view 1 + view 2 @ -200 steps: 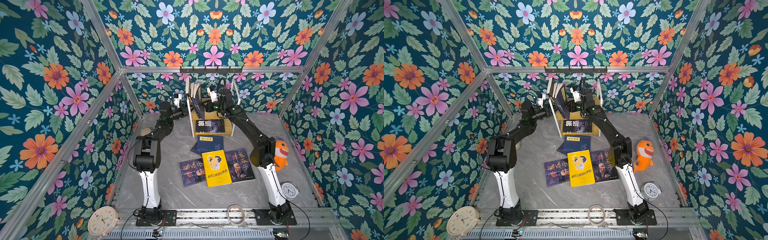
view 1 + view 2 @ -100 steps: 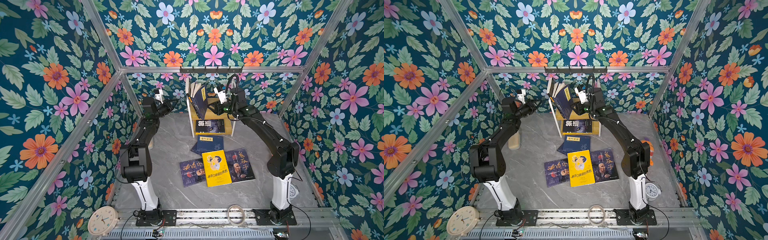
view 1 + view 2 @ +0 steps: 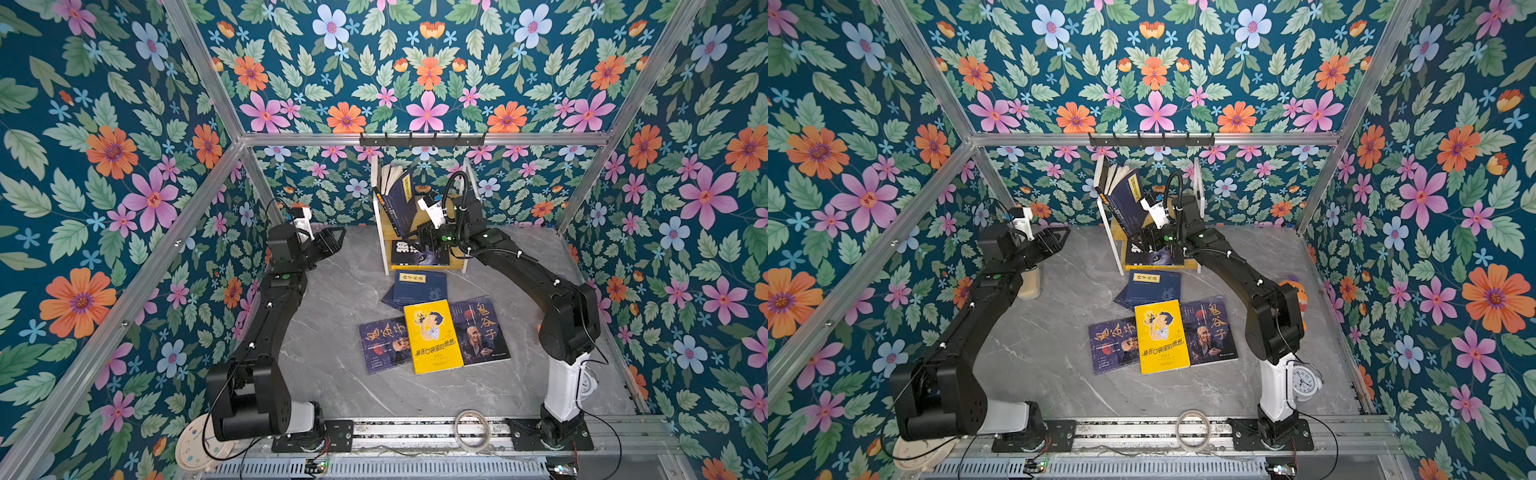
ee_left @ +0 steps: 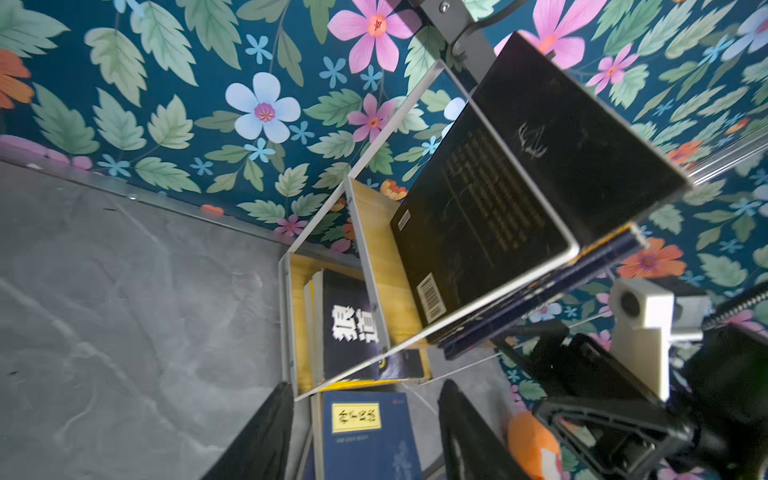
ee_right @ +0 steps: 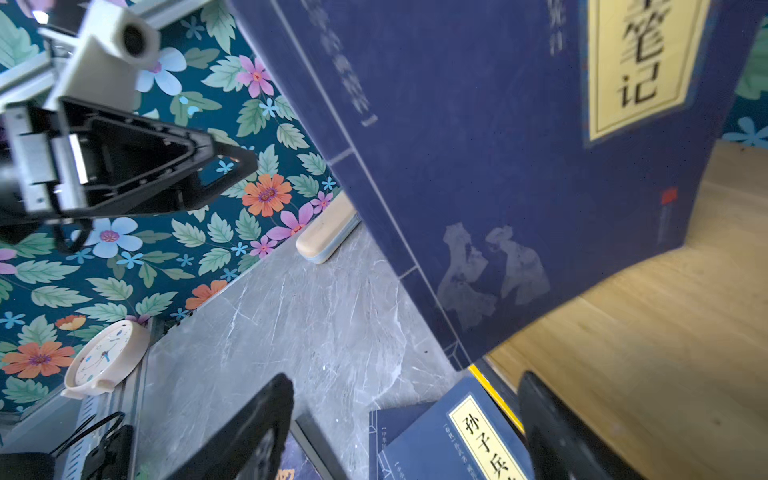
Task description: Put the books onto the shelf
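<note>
After the left end effector [image 4: 366, 386] withdrew, it and the right end effector [image 5: 405, 376] stand apart.

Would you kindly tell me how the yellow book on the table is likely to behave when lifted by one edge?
The yellow book looks thin, so it will probably sag. It overlaps two dark books, so pushing it may drag them along.

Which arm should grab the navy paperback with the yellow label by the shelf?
Probably right: the open right gripper hangs nearer the navy yellow-labelled paperback; the left gripper sits farther off.
</note>
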### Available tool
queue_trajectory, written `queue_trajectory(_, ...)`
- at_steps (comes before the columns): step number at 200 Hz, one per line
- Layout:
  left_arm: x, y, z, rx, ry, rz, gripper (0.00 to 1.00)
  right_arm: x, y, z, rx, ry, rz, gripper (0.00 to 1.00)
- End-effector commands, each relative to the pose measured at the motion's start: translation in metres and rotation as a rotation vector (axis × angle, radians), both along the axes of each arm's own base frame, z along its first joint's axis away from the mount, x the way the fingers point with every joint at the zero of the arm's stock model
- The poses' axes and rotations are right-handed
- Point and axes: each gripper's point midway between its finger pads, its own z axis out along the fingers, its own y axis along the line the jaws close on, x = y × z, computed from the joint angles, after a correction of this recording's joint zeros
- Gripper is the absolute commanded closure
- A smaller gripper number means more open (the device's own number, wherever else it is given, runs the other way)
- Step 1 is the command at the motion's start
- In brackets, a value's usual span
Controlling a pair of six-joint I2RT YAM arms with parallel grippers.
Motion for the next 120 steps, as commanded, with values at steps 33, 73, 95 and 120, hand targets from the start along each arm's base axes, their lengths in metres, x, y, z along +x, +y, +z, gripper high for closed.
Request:
queue_trajectory(33,-0.024,0.023,-0.031,0.098,-0.022,0.016,0.17,0.018,0.006,-0.018,-0.001,-0.014,0.014,0.19)
queue_trajectory(73,-0.021,0.026,-0.028,0.115,-0.038,0.012,0.14,0.025,0.005,-0.034,-0.013,0.011,0.007,0.23)
queue_trajectory(95,-0.022,0.028,-0.028,0.11,-0.041,0.017,0.13,0.029,0.003,-0.04,-0.02,0.018,-0.003,0.24)
queue_trajectory(120,-0.022,0.032,-0.029,0.114,-0.042,0.027,0.12,0.034,0.004,-0.044,-0.022,0.026,-0.013,0.25)
